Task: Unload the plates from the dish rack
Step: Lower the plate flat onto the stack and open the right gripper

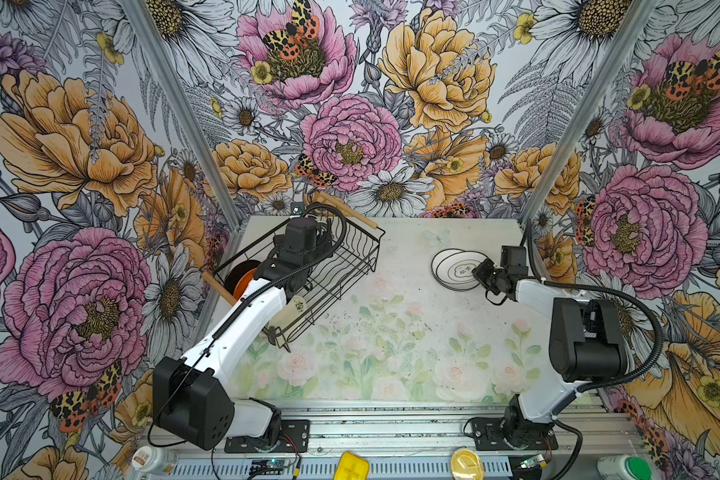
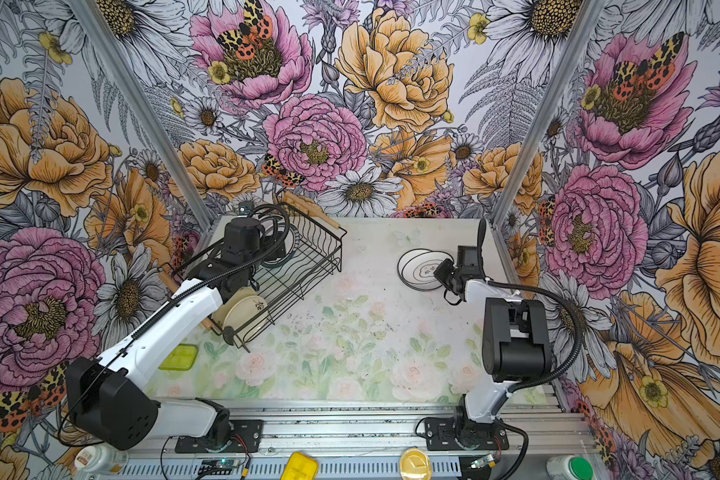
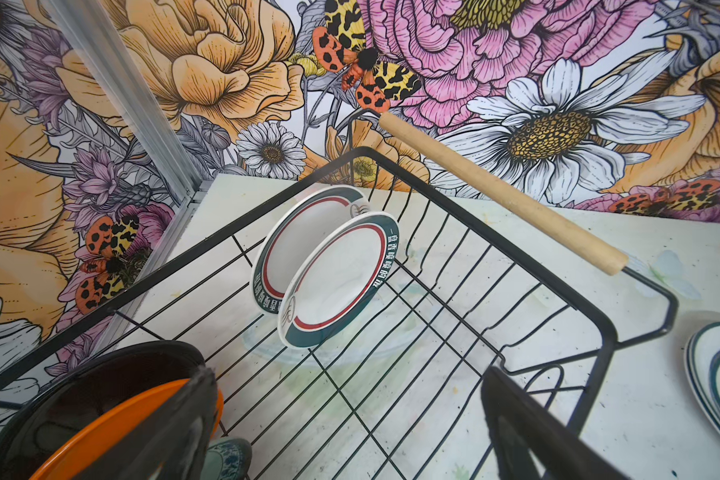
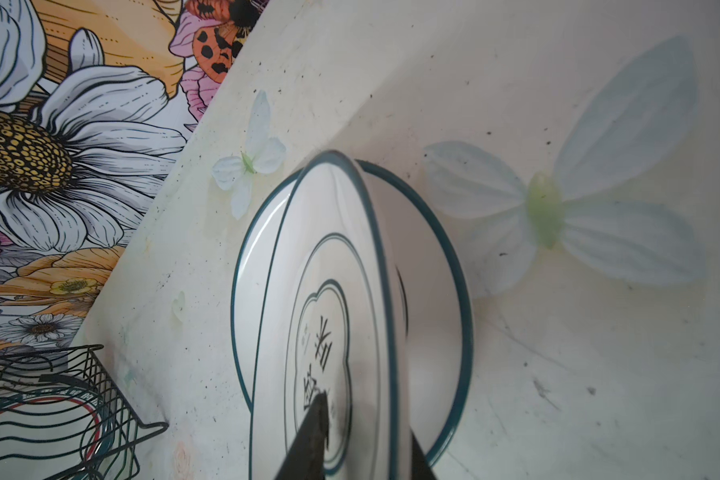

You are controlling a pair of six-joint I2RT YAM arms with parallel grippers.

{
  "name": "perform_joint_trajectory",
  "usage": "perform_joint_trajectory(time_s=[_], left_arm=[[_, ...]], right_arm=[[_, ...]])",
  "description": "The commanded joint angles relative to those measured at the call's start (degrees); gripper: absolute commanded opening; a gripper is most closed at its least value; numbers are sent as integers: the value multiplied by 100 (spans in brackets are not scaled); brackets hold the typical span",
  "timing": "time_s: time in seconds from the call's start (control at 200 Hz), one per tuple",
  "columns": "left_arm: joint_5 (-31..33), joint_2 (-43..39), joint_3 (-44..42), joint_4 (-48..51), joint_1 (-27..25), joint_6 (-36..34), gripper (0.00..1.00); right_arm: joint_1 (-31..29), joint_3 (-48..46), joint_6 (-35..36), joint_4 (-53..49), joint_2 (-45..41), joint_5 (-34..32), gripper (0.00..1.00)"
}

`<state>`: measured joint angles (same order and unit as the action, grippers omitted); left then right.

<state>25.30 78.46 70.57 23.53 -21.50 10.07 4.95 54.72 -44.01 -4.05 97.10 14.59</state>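
Note:
The black wire dish rack [image 1: 352,249] [image 2: 323,249] [image 3: 474,224] stands at the table's back left. Two white plates with teal and red bands [image 3: 333,278] stand upright in it. A black plate [image 3: 80,382], an orange plate [image 3: 113,428], a blue-grey patterned plate [image 3: 229,457] and cream plates [image 2: 246,311] stand nearer the front. My left gripper [image 3: 347,370] hangs open over the rack, empty. At the back right my right gripper [image 4: 366,419] [image 1: 481,270] is opening around the rim of a tilted white teal-rimmed plate [image 4: 325,291] [image 1: 460,272]. Its far edge rests on another such plate [image 4: 433,291] lying flat.
The rack's wooden handles [image 3: 499,191] stick out at both ends. A yellow-green box [image 2: 179,357] lies by the left arm. Along the front rail sit a white jar [image 1: 154,459], yellow items [image 1: 352,467] and a green-lidded white jar. Flowered walls close three sides.

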Motion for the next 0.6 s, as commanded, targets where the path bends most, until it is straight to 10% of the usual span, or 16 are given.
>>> perform_joint_trajectory(time_s=[0.0, 0.595], left_arm=[[-161, -41, -65, -123, 33, 39, 99], [-287, -21, -141, -112, 119, 107, 99]], right_arm=[[-41, 290, 272, -277, 16, -272, 29], [-307, 750, 734, -1086, 98, -991, 56]])
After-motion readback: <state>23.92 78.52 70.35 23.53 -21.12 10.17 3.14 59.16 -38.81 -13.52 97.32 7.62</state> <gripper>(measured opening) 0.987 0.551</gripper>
